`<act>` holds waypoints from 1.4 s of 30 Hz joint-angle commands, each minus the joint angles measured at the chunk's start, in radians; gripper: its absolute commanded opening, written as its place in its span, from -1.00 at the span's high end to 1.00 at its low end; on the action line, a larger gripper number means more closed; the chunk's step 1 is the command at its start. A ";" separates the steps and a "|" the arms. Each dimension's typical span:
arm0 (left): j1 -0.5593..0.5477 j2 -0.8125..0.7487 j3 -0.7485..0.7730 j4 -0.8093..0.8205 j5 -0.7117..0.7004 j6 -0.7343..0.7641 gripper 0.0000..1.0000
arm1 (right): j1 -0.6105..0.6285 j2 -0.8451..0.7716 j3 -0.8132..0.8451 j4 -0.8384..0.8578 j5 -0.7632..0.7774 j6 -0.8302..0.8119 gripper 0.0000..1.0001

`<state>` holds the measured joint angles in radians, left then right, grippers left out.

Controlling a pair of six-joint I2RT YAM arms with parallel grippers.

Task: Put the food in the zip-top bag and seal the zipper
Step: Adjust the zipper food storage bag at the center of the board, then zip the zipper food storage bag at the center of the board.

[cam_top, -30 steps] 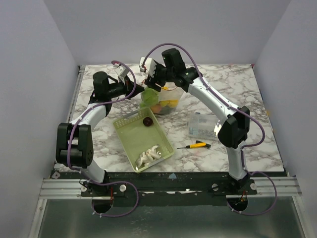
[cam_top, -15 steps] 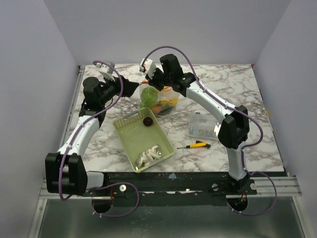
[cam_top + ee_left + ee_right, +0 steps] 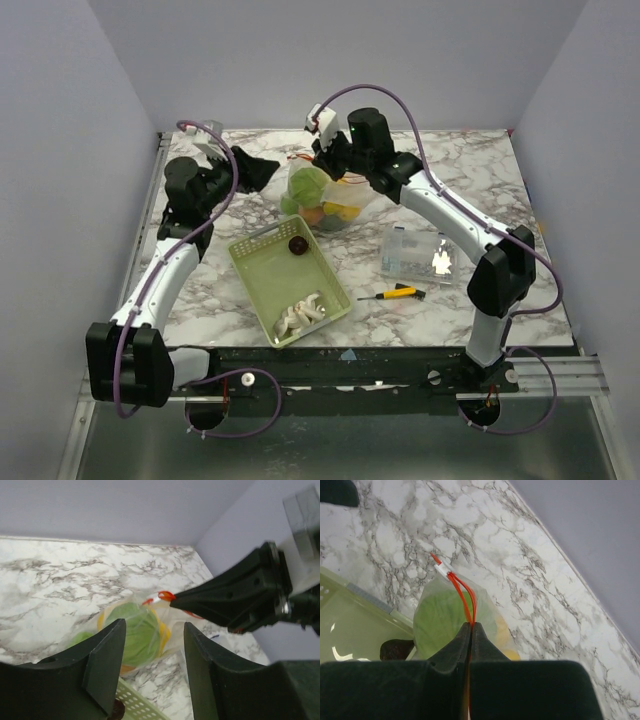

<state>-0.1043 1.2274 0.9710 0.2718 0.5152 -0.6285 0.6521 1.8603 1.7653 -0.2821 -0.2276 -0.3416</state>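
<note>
The zip-top bag [image 3: 318, 200] stands at the back middle of the table with green food [image 3: 308, 185] and orange-yellow food [image 3: 338, 212] inside. My right gripper [image 3: 328, 160] is above it, shut on the red-orange zipper [image 3: 465, 595], whose two strips part beyond the fingertips. A white slider [image 3: 443, 570] sits near the zipper's far end. My left gripper [image 3: 272, 167] hovers just left of the bag, open and holding nothing. In the left wrist view the bag [image 3: 132, 632] lies beyond its fingers [image 3: 107, 660]. A dark purple food piece [image 3: 297, 246] and white pieces [image 3: 300, 315] lie in the basket.
A pale green mesh basket [image 3: 262, 262] sits diagonally in front of the bag. A rigid clear plastic box [image 3: 415, 255] lies to the right, with a yellow-and-black screwdriver [image 3: 392, 294] in front of it. Pale grey walls close in the table on three sides.
My left gripper opened, let go of the bag's mouth and drew back to the left. My right gripper shut on the zipper and shifted right along it.
</note>
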 commanded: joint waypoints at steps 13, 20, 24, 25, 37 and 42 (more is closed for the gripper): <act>-0.064 0.390 0.046 0.530 0.495 0.338 -0.11 | -0.140 -0.065 -0.059 0.019 -0.326 0.009 0.99; -0.131 0.474 0.120 0.555 0.463 0.294 -0.14 | -0.143 -0.065 -0.060 0.014 -0.345 0.007 0.99; -0.141 0.512 0.159 0.495 0.457 0.324 0.19 | -0.144 -0.070 -0.066 0.009 -0.350 0.002 0.99; -0.139 0.514 0.156 0.484 0.454 0.336 0.39 | -0.143 -0.075 -0.070 0.009 -0.353 0.001 0.99; -0.135 0.550 0.151 0.555 0.417 0.293 0.13 | -0.144 -0.095 -0.067 0.006 -0.371 0.003 0.99; -0.135 0.557 0.166 0.526 0.428 0.313 0.74 | -0.143 -0.096 -0.066 -0.006 -0.365 -0.001 0.99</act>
<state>-0.2359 1.7702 1.1042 0.7830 0.9356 -0.3294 0.5030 1.8107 1.6928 -0.2924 -0.5594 -0.3386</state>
